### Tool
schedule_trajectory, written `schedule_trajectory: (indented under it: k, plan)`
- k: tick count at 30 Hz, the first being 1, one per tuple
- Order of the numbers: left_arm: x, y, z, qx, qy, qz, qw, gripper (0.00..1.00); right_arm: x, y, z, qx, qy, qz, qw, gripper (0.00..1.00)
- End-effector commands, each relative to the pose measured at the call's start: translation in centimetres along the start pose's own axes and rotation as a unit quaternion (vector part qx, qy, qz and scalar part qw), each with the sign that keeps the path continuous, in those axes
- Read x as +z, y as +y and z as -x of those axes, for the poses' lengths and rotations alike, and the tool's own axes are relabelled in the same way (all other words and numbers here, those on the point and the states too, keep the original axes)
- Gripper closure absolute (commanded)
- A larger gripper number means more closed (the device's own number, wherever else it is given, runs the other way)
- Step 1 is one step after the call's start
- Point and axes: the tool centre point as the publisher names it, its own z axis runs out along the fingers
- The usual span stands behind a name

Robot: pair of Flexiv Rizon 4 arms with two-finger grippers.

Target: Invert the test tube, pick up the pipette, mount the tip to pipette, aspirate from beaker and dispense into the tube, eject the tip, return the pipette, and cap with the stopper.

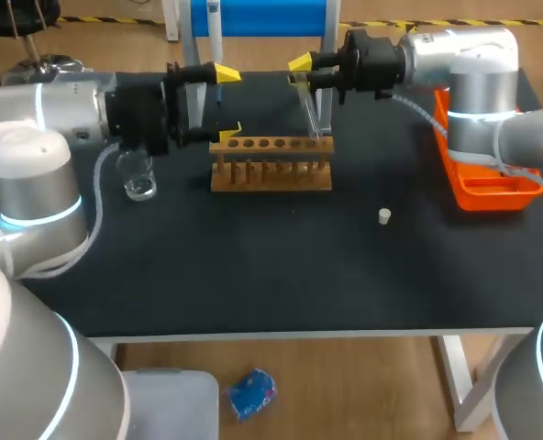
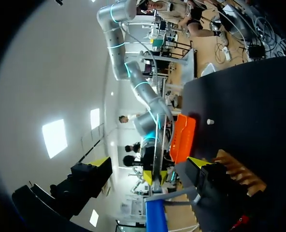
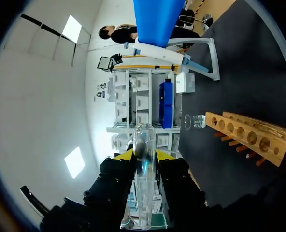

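Observation:
My right gripper is shut on a clear glass test tube, which hangs tilted above the right end of the wooden rack. In the right wrist view the test tube lies between the yellow-tipped fingers, its rounded end pointing away from the gripper. My left gripper stands open and empty over the rack's left end, with its fingers far apart. The glass beaker stands left of the rack. A small white stopper lies on the mat to the right. The pipette hangs on the blue stand behind.
An orange tray sits at the table's right edge under my right arm. The rack has several empty holes. The black mat stretches in front of the rack to the near edge.

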Motion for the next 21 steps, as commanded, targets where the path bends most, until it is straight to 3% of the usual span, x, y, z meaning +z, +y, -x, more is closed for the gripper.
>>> schedule_trajectory:
  k: [1,6,21]
  plan:
    - [1.3,0.4,-0.2,0.012,-0.005,-0.021,1.000,0.00,0.0,-0.1,-0.1,0.000,-0.002,0.001,1.000,1.00]
    - [3.1,-0.4,-0.7,0.016,-0.033,-0.032,0.999,0.00,0.0,-0.1,-0.1,0.000,-0.002,0.001,1.000,1.00]
    - [3.1,-0.4,-0.7,0.016,-0.033,-0.032,0.999,0.00,0.0,-0.1,-0.1,0.000,-0.002,0.001,1.000,1.00]
